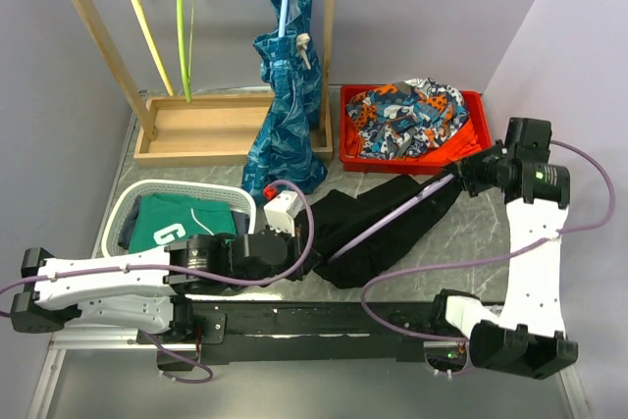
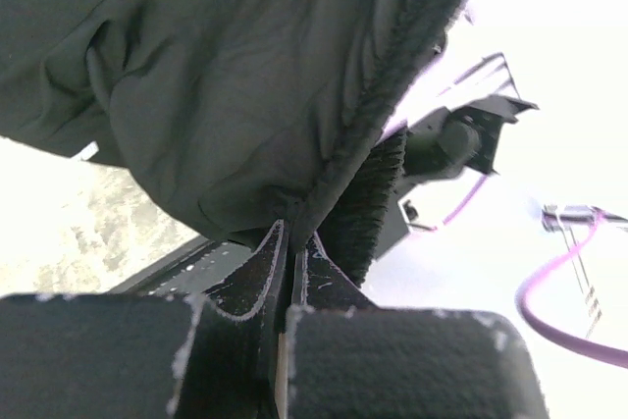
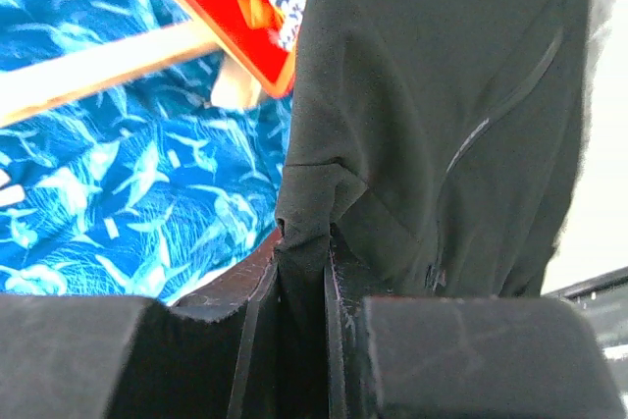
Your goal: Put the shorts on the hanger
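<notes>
The black shorts point(image 1: 363, 213) hang stretched between my two grippers, well above the table. My left gripper point(image 1: 280, 247) is shut on one end; in the left wrist view its jaws point(image 2: 292, 233) pinch a bunched edge of the shorts point(image 2: 226, 76). My right gripper point(image 1: 459, 179) is shut on the other end, near the red bin; the right wrist view has a fold of the shorts point(image 3: 442, 95) clamped at that gripper point(image 3: 304, 242). A thin lavender bar, the hanger point(image 1: 392, 218), runs slantwise along the shorts. Its hook is hidden.
A wooden rack point(image 1: 235, 130) at the back holds a yellow hanger point(image 1: 145, 31), a lime-green hanger point(image 1: 183, 26) and a teal patterned garment point(image 1: 285, 115). A red bin point(image 1: 348, 144) holds orange-and-blue clothes. A white basket point(image 1: 118, 218) with a green garment stands at the left.
</notes>
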`<state>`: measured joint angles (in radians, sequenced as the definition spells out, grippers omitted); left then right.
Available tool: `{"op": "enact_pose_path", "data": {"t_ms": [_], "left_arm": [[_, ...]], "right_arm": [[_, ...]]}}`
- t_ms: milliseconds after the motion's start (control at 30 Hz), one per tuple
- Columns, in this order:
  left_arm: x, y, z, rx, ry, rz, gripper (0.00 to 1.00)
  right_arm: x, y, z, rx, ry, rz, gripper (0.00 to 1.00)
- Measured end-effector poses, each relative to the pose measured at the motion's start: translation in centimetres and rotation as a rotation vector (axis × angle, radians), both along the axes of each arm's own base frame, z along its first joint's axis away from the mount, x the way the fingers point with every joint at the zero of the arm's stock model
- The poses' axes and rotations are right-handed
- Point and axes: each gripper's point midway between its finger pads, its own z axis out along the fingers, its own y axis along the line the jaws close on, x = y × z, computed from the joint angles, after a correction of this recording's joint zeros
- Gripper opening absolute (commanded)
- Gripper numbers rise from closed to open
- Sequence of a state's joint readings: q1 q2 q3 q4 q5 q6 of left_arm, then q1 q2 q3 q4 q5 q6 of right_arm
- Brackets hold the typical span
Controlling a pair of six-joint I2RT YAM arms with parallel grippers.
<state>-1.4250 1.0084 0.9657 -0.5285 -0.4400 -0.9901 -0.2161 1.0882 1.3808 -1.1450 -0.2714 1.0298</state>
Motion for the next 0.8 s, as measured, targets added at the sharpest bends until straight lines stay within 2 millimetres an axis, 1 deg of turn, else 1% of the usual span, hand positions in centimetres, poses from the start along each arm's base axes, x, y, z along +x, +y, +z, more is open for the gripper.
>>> {"op": "enact_pose_path", "data": {"t_ms": [133,233,300,367,400,433,467,500,533,567,600,633,700,733,767,800], "left_arm": [[-0.7,-0.7,1.3,-0.006,-0.016,-0.070,0.01],[-0.7,-1.4,1.4,0.029,-0.030,-0.098,0.01],[-0.5,-2.3,0.9,0.073,-0.034,-0.104,0.01],[-0.1,-3.3,0.2,0.129,-0.040,-0.104,0.13],[0.1,-3.6,0.0,0.151,-0.044,-0.104,0.14],[0.4,-4.1,-0.3,0.179,-0.047,-0.105,0.13],[0.7,-4.6,-0.5,0.194,-0.049,-0.100,0.13],[1.0,-4.8,-0.7,0.211,-0.049,-0.092,0.16],[1.5,-5.0,-0.7,0.226,-0.050,-0.079,0.22],[2.0,-4.9,-0.7,0.233,-0.052,-0.063,0.21],[2.6,-4.8,-0.7,0.238,-0.053,-0.049,0.22],[3.3,-4.5,-0.6,0.240,-0.052,-0.028,0.27],[4.8,-3.9,-0.3,0.235,-0.058,0.009,0.30],[5.4,-3.6,-0.2,0.230,-0.060,0.026,0.38],[6.0,-3.3,0.0,0.226,-0.064,0.041,0.42],[6.5,-2.9,0.1,0.225,-0.069,0.052,0.43]], "right_arm": [[-0.3,-0.6,0.5,-0.033,-0.050,-0.035,0.00],[-0.2,-0.5,0.5,-0.047,-0.082,-0.044,0.00],[0.2,-0.4,0.3,-0.048,-0.093,-0.047,0.00],[0.7,-0.1,0.0,-0.055,-0.097,-0.049,0.00],[1.0,0.1,-0.2,-0.058,-0.099,-0.046,0.00],[1.2,0.3,-0.3,-0.059,-0.103,-0.043,0.00],[1.5,0.5,-0.5,-0.057,-0.102,-0.042,0.00],[1.7,0.5,-0.6,-0.054,-0.103,-0.043,0.00],[2.0,0.6,-0.8,-0.049,-0.102,-0.045,0.00],[2.4,0.6,-1.2,-0.044,-0.095,-0.049,0.00],[2.7,0.5,-1.6,-0.040,-0.086,-0.052,0.00],[3.1,0.5,-2.1,-0.035,-0.073,-0.055,0.00],[3.9,0.5,-3.5,-0.024,-0.052,-0.056,0.00],[4.2,0.6,-4.1,-0.019,-0.042,-0.056,0.00],[4.4,0.6,-5.0,-0.011,-0.029,-0.055,0.00],[4.5,0.8,-5.8,-0.004,-0.013,-0.051,0.00]]}}
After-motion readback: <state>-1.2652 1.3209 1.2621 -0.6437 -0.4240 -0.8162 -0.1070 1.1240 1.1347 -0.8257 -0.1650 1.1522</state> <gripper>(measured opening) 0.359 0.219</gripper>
